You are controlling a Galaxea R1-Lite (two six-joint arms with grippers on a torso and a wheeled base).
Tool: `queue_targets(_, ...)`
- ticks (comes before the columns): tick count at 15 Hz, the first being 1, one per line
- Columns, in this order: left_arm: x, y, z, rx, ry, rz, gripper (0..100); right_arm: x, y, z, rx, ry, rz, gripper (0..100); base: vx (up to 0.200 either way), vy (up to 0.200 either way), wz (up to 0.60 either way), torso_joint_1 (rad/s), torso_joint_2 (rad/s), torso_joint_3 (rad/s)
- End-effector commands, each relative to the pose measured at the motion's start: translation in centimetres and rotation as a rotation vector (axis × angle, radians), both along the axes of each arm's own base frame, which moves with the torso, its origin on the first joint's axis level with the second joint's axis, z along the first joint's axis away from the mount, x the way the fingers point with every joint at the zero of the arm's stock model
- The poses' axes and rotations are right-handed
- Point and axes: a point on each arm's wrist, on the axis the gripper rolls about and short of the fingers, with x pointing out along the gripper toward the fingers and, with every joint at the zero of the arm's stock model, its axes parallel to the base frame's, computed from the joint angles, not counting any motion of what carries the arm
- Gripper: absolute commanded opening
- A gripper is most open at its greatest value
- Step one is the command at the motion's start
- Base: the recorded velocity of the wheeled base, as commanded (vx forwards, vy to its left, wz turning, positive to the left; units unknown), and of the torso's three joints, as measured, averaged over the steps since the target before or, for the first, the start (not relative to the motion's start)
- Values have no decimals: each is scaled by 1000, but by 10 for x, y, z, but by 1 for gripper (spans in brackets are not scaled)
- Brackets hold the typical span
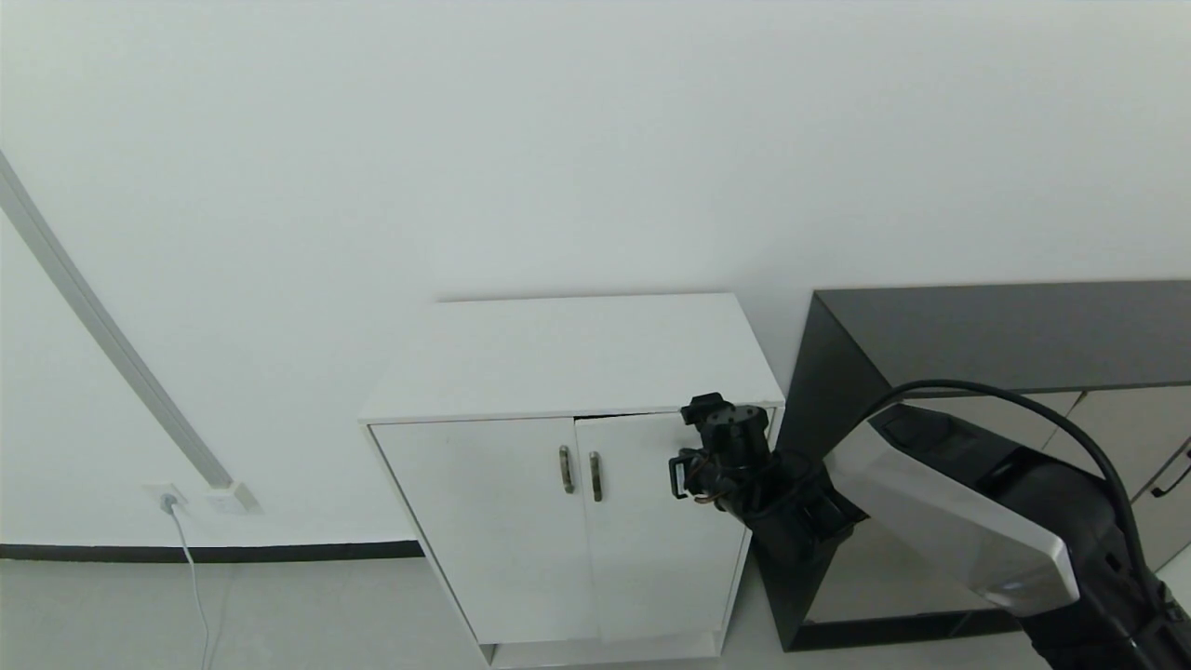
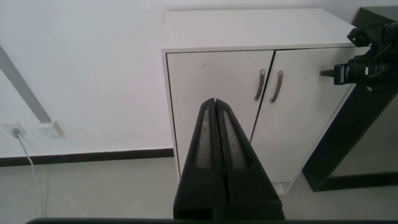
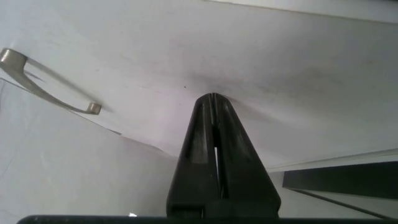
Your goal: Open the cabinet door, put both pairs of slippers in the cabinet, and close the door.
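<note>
White two-door cabinet [image 1: 568, 354] stands on the floor against the wall, with a black cabinet [image 1: 977, 326] just beside it. Both doors are about shut, with a thin dark gap along the top of the right door [image 1: 651, 558]. Slim metal handle [image 1: 595, 475] is upright near that door's inner edge.

Right gripper [image 3: 213, 102] is closed and empty, its tip against the door face, apart from the handle. Left gripper [image 2: 214, 106] is closed and empty, well back, facing the cabinet front.

Judgement: the door is a stiff panel, likely light on its hinges. The painted face is slick and gives no purchase. Take hold at the handle, fingers spanning the bar.
</note>
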Motion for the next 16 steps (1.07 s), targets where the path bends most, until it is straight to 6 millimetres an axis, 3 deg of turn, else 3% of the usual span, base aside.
queue_targets(1,0,0,0,0,1,1,0,3,1,0,0,1,-1,0,0,0,0,0,0,0)
queue_targets(16,0,0,0,-3,1,1,0,6,-3,0,1,1,-17,0,0,0,0,0,0,0)
